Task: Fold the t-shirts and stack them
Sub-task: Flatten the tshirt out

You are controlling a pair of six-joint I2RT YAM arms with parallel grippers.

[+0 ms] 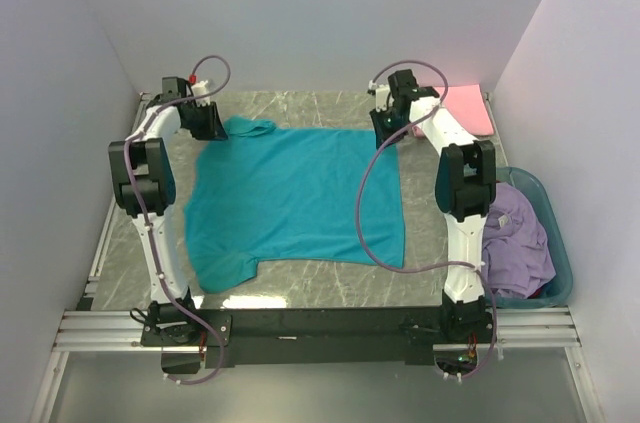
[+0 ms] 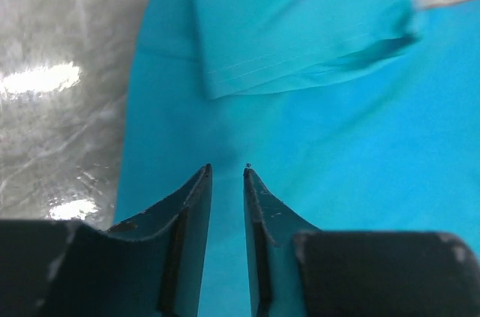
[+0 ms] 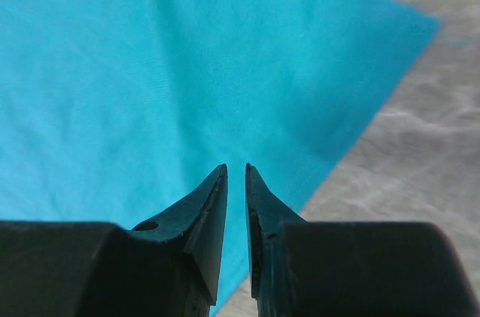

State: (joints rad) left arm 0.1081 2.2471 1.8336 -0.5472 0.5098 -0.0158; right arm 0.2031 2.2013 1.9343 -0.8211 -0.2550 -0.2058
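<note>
Teal shirt (image 1: 290, 198) lies flat, a gripper at each far corner.
It fills the middle of the table (image 1: 330, 283). The left gripper (image 2: 227, 169) and right gripper (image 3: 236, 168) are each open just a crack, holding nothing. One could miss the thin cloth while the other grabs, and the shirt would bunch up.

We log: grey marbled table (image 1: 320, 285) | teal plastic basket (image 1: 562, 243) at table's right edge | aluminium rail (image 1: 100, 328) along table's near edge

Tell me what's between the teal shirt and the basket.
Top view: the right arm, its cable and bare table lie between teal shirt and basket.
</note>
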